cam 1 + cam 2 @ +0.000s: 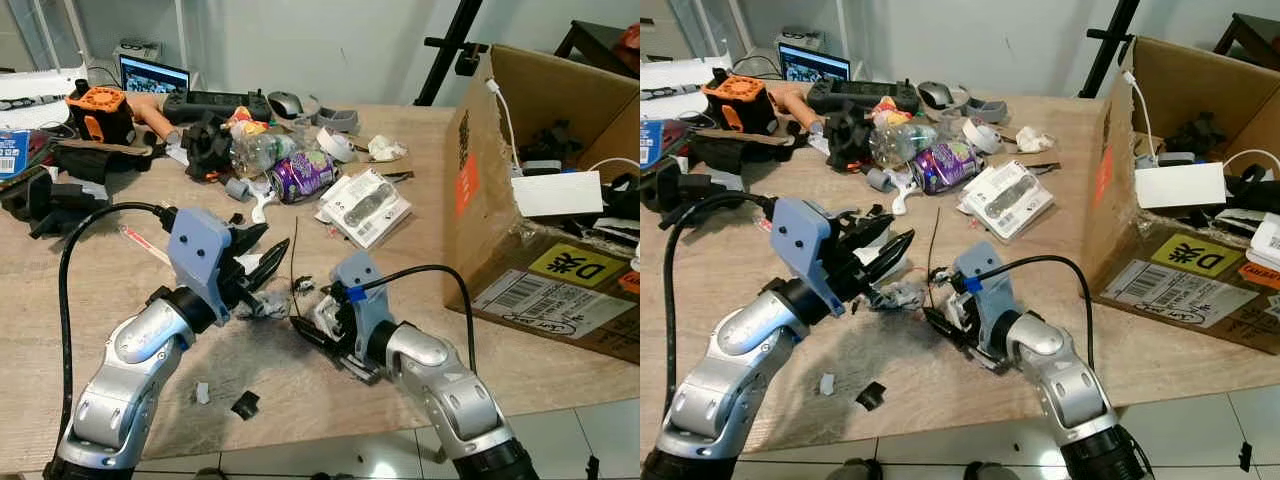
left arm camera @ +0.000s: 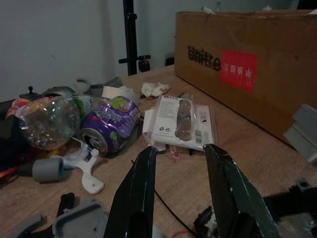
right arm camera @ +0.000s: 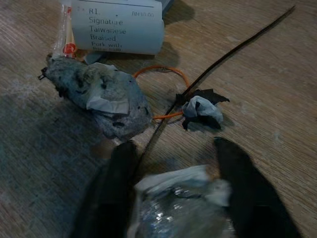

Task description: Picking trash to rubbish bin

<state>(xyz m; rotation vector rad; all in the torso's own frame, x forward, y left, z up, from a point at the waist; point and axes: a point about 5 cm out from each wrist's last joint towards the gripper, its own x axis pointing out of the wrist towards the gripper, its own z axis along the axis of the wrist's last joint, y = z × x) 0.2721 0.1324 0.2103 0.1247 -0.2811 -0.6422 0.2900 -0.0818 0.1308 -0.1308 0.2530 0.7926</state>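
My right gripper [image 1: 303, 328] lies low on the wooden table [image 1: 420, 290], open around a crumpled silvery wrapper [image 3: 181, 201] lying between its two fingers. Just beyond its tips lie a grey crumpled wad [image 3: 99, 96], a small white scrap [image 3: 200, 108], an orange rubber band [image 3: 163, 74], a long black strand [image 1: 295, 255] and a printed receipt [image 3: 118, 25]. To the left of them my left gripper [image 1: 262, 258] hovers open with nothing between its fingers. It points toward a purple can [image 2: 111, 121] and a blister pack [image 2: 183, 119].
A big open cardboard box [image 1: 540, 200] holding cables and chargers takes up the table's right side. A clear bottle [image 1: 258, 150], black gear, an orange tool [image 1: 98, 110] and a laptop [image 1: 153, 75] crowd the back left. Two small scraps [image 1: 244, 404] lie near the front edge.
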